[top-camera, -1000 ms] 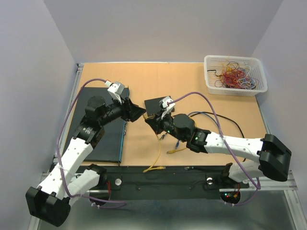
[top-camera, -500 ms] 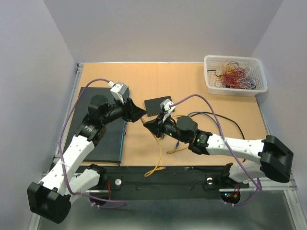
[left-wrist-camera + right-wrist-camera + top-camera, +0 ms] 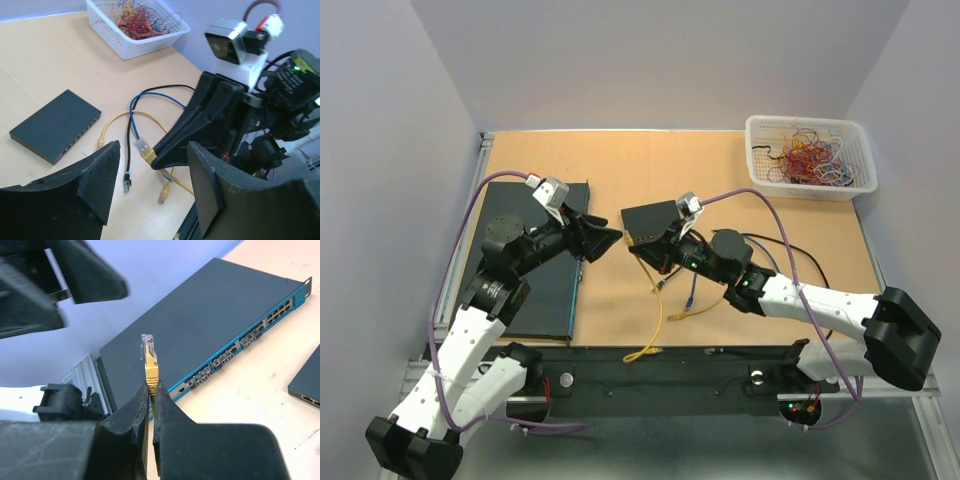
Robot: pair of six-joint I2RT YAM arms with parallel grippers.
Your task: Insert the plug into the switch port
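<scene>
Right of rack switch (image 3: 200, 325), right gripper (image 3: 150, 387): clamped on yellow plug (image 3: 149, 357).
Plug axis: mostly toward the back of the table, only slightly left.
Left gripper (image 3: 152, 170): spread, empty.

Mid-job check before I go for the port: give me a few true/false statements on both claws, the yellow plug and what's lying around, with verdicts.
1. The right claw is shut on the yellow plug. True.
2. The left claw grips the blue cable. False: it is open and holds nothing, and the blue cable lies on the table.
3. The yellow plug is seated in the large flat dark switch with a blue front edge. False: it is held in the air, clear of the ports.
4. The white plastic basket of coloured wires sits at the table's far right corner. True.
</scene>
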